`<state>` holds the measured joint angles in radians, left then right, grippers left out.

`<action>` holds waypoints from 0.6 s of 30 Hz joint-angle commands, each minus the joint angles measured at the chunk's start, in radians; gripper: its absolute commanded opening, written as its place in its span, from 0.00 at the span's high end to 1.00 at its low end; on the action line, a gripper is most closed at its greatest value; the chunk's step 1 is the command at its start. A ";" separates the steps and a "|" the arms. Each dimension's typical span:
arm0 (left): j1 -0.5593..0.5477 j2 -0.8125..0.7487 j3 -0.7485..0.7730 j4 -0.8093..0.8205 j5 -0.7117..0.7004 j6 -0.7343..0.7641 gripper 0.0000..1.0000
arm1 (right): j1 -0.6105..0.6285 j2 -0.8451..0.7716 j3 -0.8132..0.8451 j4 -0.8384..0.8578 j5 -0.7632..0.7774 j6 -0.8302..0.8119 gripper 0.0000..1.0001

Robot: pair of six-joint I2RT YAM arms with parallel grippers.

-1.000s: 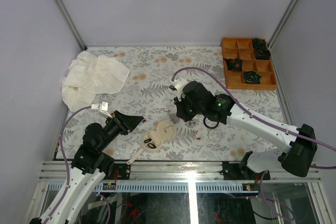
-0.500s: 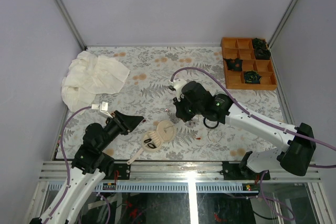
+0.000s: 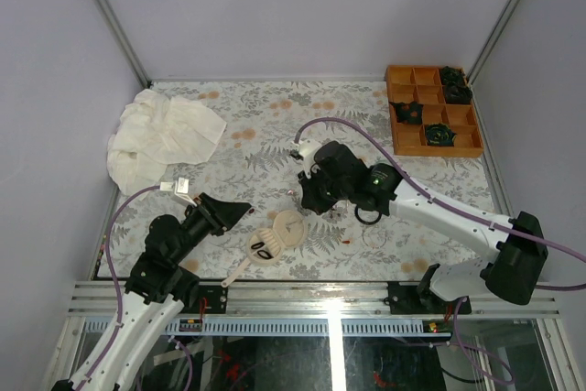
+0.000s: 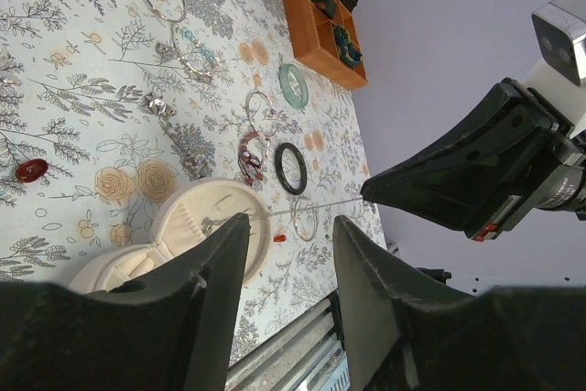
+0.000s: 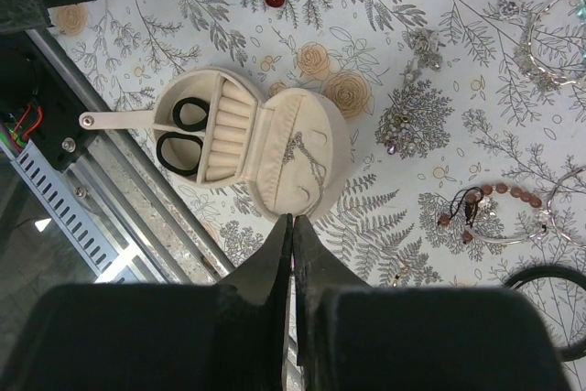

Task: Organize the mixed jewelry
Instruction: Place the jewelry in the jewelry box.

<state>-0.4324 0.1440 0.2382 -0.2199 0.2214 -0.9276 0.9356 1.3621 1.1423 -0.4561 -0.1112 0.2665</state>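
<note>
Floral table (image 3: 275, 116) with white cloth (image 3: 160, 135), orange divided tray (image 3: 407, 139), cream case (image 3: 282, 237), loose jewelry (image 5: 407, 125)

We read no words, numbers, brands or signs in any view. The desk (image 3: 275, 116) shows only a printed pattern of leaves and flowers, and the round cream case (image 5: 229, 135) is plain.

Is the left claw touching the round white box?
Apart. In the top view, flowery tablecloth shows between the left gripper and the round jewelry box.
</note>
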 commanded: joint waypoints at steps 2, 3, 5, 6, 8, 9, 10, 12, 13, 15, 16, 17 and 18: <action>-0.008 0.000 -0.007 0.057 0.019 -0.002 0.59 | -0.003 0.002 -0.010 0.059 -0.049 0.020 1.00; -0.008 0.000 -0.007 0.057 0.019 -0.002 0.59 | -0.002 0.002 -0.014 0.061 -0.050 0.022 1.00; -0.009 0.002 -0.008 0.059 0.019 -0.002 0.59 | -0.001 0.002 -0.018 0.068 -0.057 0.026 1.00; -0.008 0.003 -0.007 0.060 0.019 -0.002 0.59 | -0.002 0.002 -0.021 0.071 -0.062 0.028 1.00; -0.007 0.004 -0.006 0.060 0.018 -0.002 0.59 | -0.001 0.004 -0.025 0.076 -0.068 0.029 1.00; -0.008 0.004 -0.004 0.060 0.018 -0.001 0.59 | -0.001 0.005 -0.025 0.077 -0.069 0.031 1.00; -0.009 0.006 -0.005 0.060 0.019 -0.001 0.59 | 0.000 0.007 -0.024 0.078 -0.071 0.031 1.00; -0.009 0.008 -0.002 0.060 0.019 -0.001 0.59 | 0.001 0.010 -0.025 0.081 -0.071 0.031 1.00; -0.008 0.008 -0.001 0.060 0.018 -0.001 0.59 | 0.001 0.011 -0.023 0.082 -0.070 0.030 1.00; -0.008 0.010 -0.002 0.062 0.021 0.000 0.59 | 0.001 0.015 -0.017 0.081 -0.062 0.028 1.00; -0.009 0.010 -0.002 0.063 0.020 0.000 0.59 | 0.001 0.018 -0.014 0.080 -0.058 0.026 1.00; -0.008 0.011 -0.002 0.063 0.020 0.000 0.59 | 0.000 0.020 -0.010 0.077 -0.048 0.025 1.00; -0.008 0.012 -0.001 0.063 0.021 0.001 0.59 | 0.001 0.021 -0.006 0.076 -0.038 0.024 1.00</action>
<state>-0.4324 0.1486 0.2382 -0.2169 0.2211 -0.9276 0.9356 1.3777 1.1141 -0.4084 -0.1585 0.2890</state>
